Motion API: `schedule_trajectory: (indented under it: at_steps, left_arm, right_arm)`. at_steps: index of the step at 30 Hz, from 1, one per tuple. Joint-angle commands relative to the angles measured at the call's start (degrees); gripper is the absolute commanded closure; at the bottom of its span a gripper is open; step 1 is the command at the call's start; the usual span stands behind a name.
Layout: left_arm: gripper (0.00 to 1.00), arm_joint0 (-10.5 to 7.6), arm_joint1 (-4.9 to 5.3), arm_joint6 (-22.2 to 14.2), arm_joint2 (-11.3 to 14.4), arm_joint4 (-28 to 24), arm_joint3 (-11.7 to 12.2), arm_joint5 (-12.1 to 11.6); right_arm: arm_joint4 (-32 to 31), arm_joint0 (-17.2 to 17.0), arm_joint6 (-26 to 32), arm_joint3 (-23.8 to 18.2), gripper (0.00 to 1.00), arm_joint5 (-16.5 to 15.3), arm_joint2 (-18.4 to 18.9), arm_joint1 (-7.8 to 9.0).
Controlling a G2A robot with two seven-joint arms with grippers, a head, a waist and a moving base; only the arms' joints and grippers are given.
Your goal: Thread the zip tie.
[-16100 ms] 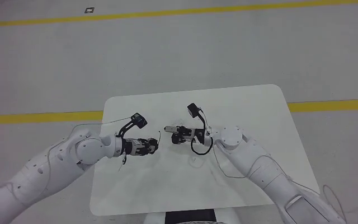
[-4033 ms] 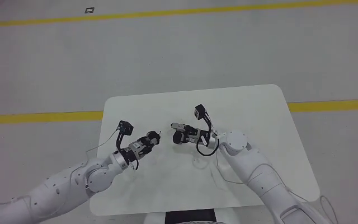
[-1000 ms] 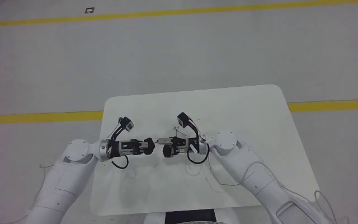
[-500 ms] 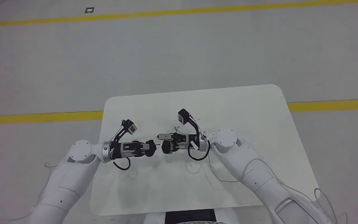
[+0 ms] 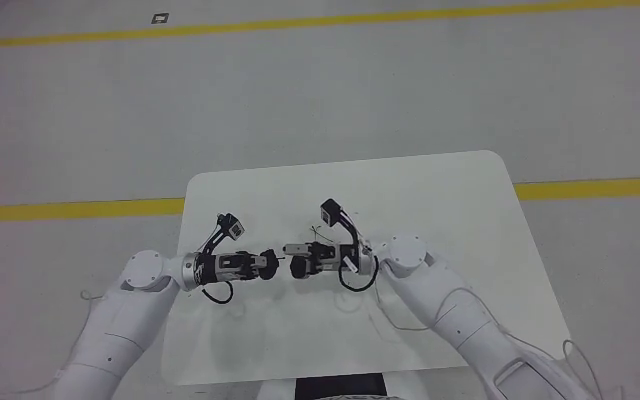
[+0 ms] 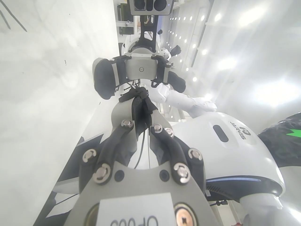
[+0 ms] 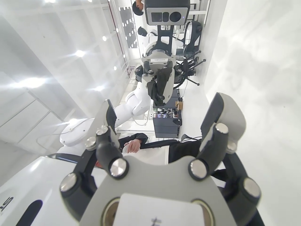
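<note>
- The white worktop (image 5: 450, 200) carries both arms, which meet nose to nose over its left-centre part.
- The left gripper (image 5: 272, 262) comes in from the left and is held above the surface, pointing right.
- In the left wrist view the left gripper's (image 6: 140, 105) fingers (image 6: 121, 112) are pressed together on the zip tie (image 6: 137, 94). It is a dark, crumpled strip whose tip sticks out past the fingertips.
- The right gripper (image 5: 292, 259) comes in from the right and faces the left one, just beside it.
- In the right wrist view the right gripper's (image 7: 164, 116) fingers (image 7: 221, 111) stand wide apart with nothing between them. The left gripper (image 7: 158, 95) sits straight ahead, a dark strip in its grasp.
- From the left wrist the right gripper (image 6: 140, 82) shows both dark pads spread to either side. The zip tie's tip points into the gap between them.
- Whether the tip touches the right gripper cannot be told.
- Thin dark strands (image 6: 16, 19) lie flat on the worktop, well apart from the grippers.
</note>
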Motion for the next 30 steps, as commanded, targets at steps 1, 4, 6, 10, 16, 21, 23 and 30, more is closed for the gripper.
schedule_trajectory:
  at_steps: [1,4,6,10,16,21,23,30]
  left_arm:
    - [1.0,0.0,0.0,0.0,0.0,0.0,0.0,0.0]
    - [1.0,0.0,0.0,0.0,0.0,0.0,0.0,0.0]
    - [1.0,0.0,0.0,0.0,0.0,0.0,0.0,0.0]
    - [1.0,0.0,0.0,0.0,0.0,0.0,0.0,0.0]
    - [1.0,0.0,0.0,0.0,0.0,0.0,0.0,0.0]
    - [1.0,0.0,0.0,0.0,0.0,0.0,0.0,0.0]
    - [1.0,0.0,0.0,0.0,0.0,0.0,0.0,0.0]
    - [1.0,0.0,0.0,0.0,0.0,0.0,0.0,0.0]
  right_arm:
    - [1.0,0.0,0.4,0.1,0.74,-0.4,0.1,0.01]
    - [1.8,0.2,0.7,0.5,0.81,-0.5,0.0,-0.01]
    - [2.2,0.4,0.8,1.0,0.85,-0.6,-0.2,-0.08]
    - [2.7,0.9,0.5,1.8,0.86,-0.6,-0.8,-0.28]
    - [3.1,1.7,0.6,3.0,0.93,-1.0,-1.6,-0.53]
    - [3.2,2.1,0.9,3.6,0.95,-1.2,-1.9,-0.6]
    - [3.2,2.1,1.1,3.8,0.98,-1.4,-1.9,-0.58]
    - [2.6,2.2,0.6,3.9,1.0,-1.4,-2.0,-0.44]
